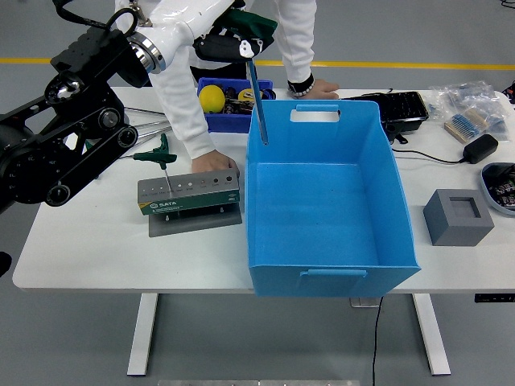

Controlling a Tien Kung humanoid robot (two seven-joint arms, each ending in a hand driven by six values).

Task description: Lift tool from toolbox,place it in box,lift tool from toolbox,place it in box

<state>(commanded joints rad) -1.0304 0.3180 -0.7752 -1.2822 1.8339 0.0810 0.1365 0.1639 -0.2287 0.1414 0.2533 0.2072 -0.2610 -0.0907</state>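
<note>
up high, the left hand (233, 36) is clenched around a green-handled tool (256, 88), its shaft hanging over the far-left rim of the blue box (326, 197). left of the box, the toolbox (189, 195) sits on a white table (88, 241), a person's hand (216, 163) touching its far edge. grey floor with a yellow line lies beyond.

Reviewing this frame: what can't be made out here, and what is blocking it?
- Left hand, head view: its grip on the tool is hidden by the white shell and dark fingers.
- Tool handle: partly covered by that hand; its green top and the shaft show.
- Blue bin behind the blue box: contents partly hidden by the person's sleeve.
- Right hand: out of view.
- Toolbox label: too small to read fully.
</note>
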